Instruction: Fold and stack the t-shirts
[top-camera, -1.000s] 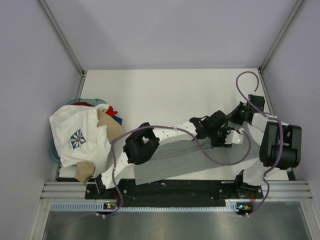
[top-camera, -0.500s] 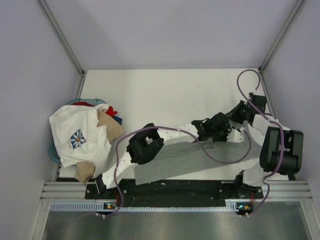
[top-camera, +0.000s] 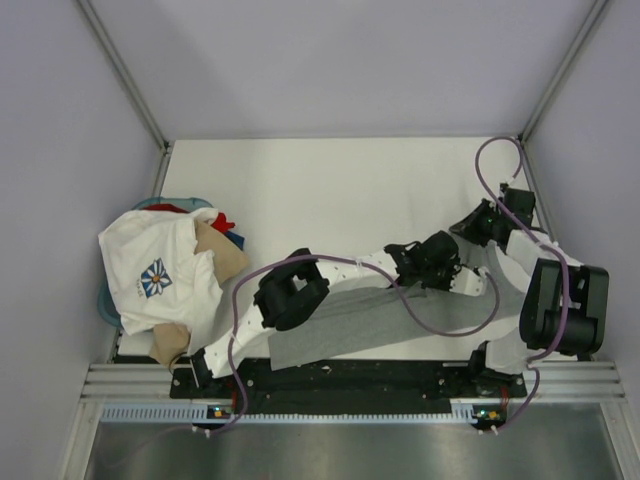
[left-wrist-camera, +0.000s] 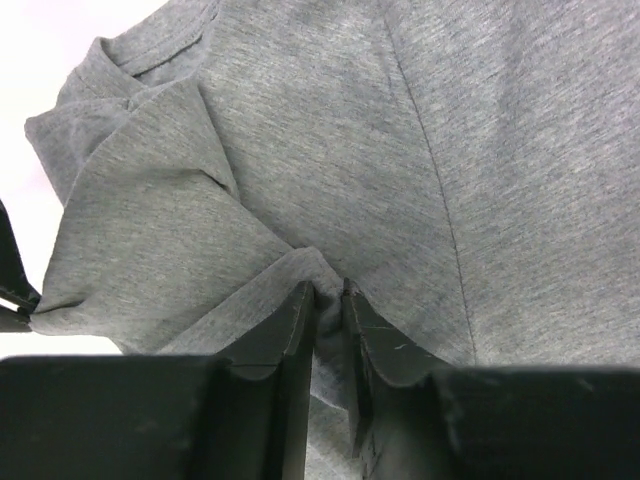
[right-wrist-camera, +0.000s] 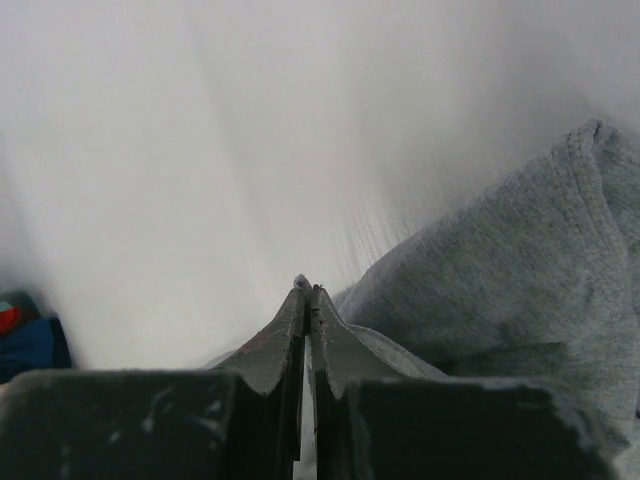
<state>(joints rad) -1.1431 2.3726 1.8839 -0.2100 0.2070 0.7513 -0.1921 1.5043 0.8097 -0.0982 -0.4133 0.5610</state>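
The heather-grey t-shirt (top-camera: 360, 320) lies along the near edge of the table. My left gripper (top-camera: 415, 266) is shut on a pinched fold of it; in the left wrist view the fold stands up between the tips (left-wrist-camera: 328, 290) and the grey cloth (left-wrist-camera: 330, 150) fills the frame. My right gripper (top-camera: 453, 228) sits right beside the left one and is shut on a thin edge of the same shirt (right-wrist-camera: 500, 270), with the tips (right-wrist-camera: 307, 288) held above the white table. The white tee with the flower print (top-camera: 155, 275) lies on the pile at the left.
The pile at the left also holds a tan tee (top-camera: 225, 255), a red one (top-camera: 222, 220) and a blue one (top-camera: 236, 241), over a teal basket rim (top-camera: 150, 203). Grey walls and metal rails enclose the table (top-camera: 330, 190). Purple cables loop over both arms.
Both grippers, shut on the grey shirt, have hardly shifted across the table. The left elbow moved right. The pile has not moved.
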